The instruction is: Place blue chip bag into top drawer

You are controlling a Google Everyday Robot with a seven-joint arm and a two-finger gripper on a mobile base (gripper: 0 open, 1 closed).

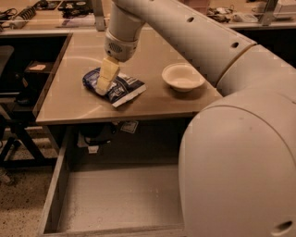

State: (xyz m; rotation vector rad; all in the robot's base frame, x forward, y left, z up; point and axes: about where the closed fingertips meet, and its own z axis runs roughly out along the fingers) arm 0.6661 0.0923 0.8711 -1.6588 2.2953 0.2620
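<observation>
The blue chip bag [121, 88] lies crinkled on the tan tabletop [78, 109], left of centre, with its silvery edge toward the front. My gripper [104, 82] comes down from the white arm above and hovers over the left part of the bag, not touching it. The top drawer [120, 196] is pulled out below the table's front edge; its flat grey bottom holds nothing and its right part is hidden behind my arm's large white body.
A white round bowl [183, 77] stands on the table to the right of the bag. My arm's bulky white body [240, 162] fills the lower right. A dark chair frame [18, 134] stands left of the table. Another cluttered table [46, 14] is behind.
</observation>
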